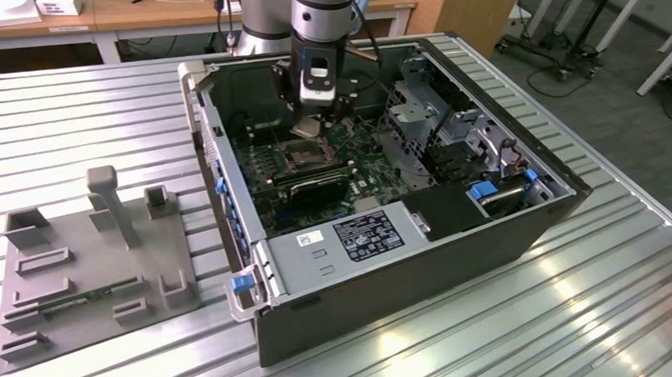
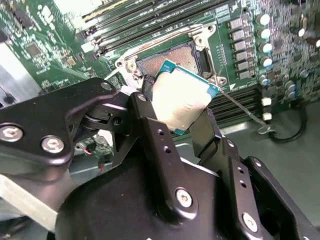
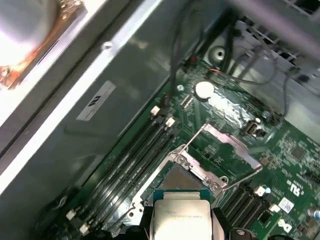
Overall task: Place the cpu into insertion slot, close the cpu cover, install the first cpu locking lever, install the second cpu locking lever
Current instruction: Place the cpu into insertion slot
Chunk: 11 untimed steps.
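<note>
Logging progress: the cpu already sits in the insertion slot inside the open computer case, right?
No. The second wrist view shows the cpu clamped in the gripper, not seated in the insertion slot. The computer case is indeed open.

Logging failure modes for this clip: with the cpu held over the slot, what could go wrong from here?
1. The cpu, pinched by its edges in the jaws, looks skewed to the slot in the second wrist view; lowered so, it may seat crooked and harm the contacts.
2. The raised cover and a lever stand close by the slot; the jaws might catch them on the way down.
</note>
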### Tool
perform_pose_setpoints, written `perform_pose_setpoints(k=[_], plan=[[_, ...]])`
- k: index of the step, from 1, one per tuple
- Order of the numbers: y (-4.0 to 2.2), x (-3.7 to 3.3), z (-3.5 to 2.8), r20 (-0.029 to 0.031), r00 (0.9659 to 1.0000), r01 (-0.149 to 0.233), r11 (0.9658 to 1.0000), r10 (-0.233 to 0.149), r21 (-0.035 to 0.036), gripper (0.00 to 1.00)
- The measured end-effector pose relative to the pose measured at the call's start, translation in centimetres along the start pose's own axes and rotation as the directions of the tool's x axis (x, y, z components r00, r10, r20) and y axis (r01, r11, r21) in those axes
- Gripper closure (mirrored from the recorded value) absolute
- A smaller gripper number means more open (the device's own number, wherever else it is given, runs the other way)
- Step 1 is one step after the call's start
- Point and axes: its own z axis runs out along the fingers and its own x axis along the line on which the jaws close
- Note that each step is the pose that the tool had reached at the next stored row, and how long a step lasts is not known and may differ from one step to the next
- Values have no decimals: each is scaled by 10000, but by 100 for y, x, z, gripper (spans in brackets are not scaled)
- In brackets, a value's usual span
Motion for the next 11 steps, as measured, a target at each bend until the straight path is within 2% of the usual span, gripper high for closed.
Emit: perform_pose_setpoints(k=[2,5,8,11], plan=[[0,0,4,28,9993,-366,9993,366,-6,46],[-1,0,7,67,9960,-893,9960,893,-17,46],[-2,1,8,87,9931,-1173,9931,1173,-24,46],[-2,1,11,118,9873,-1585,9874,1585,-34,46]])
